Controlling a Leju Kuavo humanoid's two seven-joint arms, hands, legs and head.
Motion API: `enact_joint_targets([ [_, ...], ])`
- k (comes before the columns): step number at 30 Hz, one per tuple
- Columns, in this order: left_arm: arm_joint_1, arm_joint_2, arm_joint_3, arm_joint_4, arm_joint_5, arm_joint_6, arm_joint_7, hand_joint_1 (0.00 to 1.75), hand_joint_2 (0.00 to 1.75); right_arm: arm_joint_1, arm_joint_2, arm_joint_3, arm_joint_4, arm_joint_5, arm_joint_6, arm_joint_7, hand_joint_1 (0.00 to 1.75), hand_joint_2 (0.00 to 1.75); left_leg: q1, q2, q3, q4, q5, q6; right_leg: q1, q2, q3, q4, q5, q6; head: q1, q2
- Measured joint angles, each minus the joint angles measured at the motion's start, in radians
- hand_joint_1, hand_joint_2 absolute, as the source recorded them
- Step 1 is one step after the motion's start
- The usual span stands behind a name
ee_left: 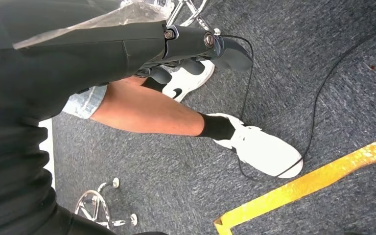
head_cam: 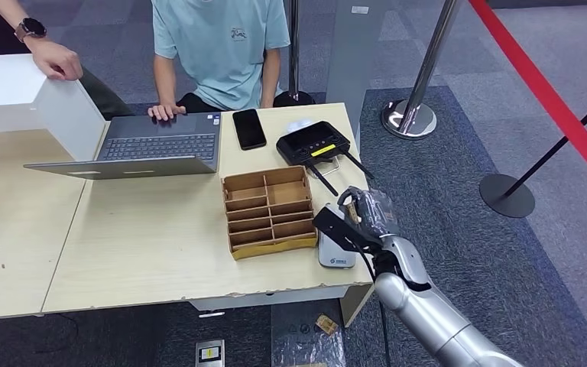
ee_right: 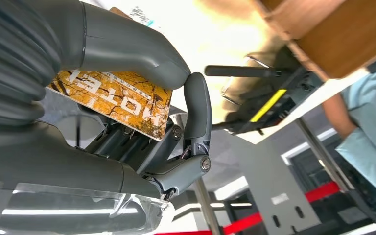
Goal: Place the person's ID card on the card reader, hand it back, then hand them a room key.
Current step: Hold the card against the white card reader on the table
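The wooden table (head_cam: 160, 229) carries everything, and a person in a light blue shirt (head_cam: 222, 46) sits at its far edge, one hand on an open laptop (head_cam: 153, 145). Toward the right edge stands a brown compartment box (head_cam: 269, 210), with a black controller (head_cam: 313, 141) beyond it near the far right corner and a black phone (head_cam: 249, 128) beside the laptop. A pale card reader (head_cam: 335, 248) lies at the near right corner, just right of the box.

The right hand (head_cam: 359, 214) hovers over that corner, above the reader. The right wrist view shows its thumb (ee_right: 132, 46) and fingers (ee_right: 197, 110) clamped on an orange room key (ee_right: 115, 100) printed with the word HOTEL, its long axis running across the palm. The person sits across the table, beyond the box and controller, so the key probably has to travel forward and left toward the far edge. The right arm is the nearer and already carries it.

The left hand (ee_left: 196, 54) hangs down over the carpet with its fingers nearly straight and nothing in them.
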Motion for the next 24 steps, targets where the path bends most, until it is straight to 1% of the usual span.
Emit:
enact_joint_targets([
  [7,0.000,0.001,0.001,0.000,0.004,0.003,0.001,0.00,1.75,0.062,-0.002,-0.039,0.012,-0.068,-0.043,-0.062,1.75,1.75,0.000,0.000,0.000,0.000,0.000,0.000,0.000,0.000,0.000,0.000,0.000,0.000,0.000,0.000],
  [11,0.000,0.004,0.002,0.000,0.001,0.003,0.008,0.00,1.75,0.082,0.005,-0.054,0.029,-0.118,-0.051,-0.094,1.75,1.75,0.000,0.000,0.000,0.000,0.000,0.000,0.000,0.000,0.000,0.000,0.000,0.000,0.000,0.000],
  [24,-0.001,0.007,0.002,0.000,-0.010,0.001,0.012,0.00,1.75,0.086,0.050,-0.056,0.078,-0.176,-0.049,-0.147,1.75,1.75,0.000,0.000,0.000,0.000,0.000,0.000,0.000,0.000,0.000,0.000,0.000,0.000,0.000,0.000],
])
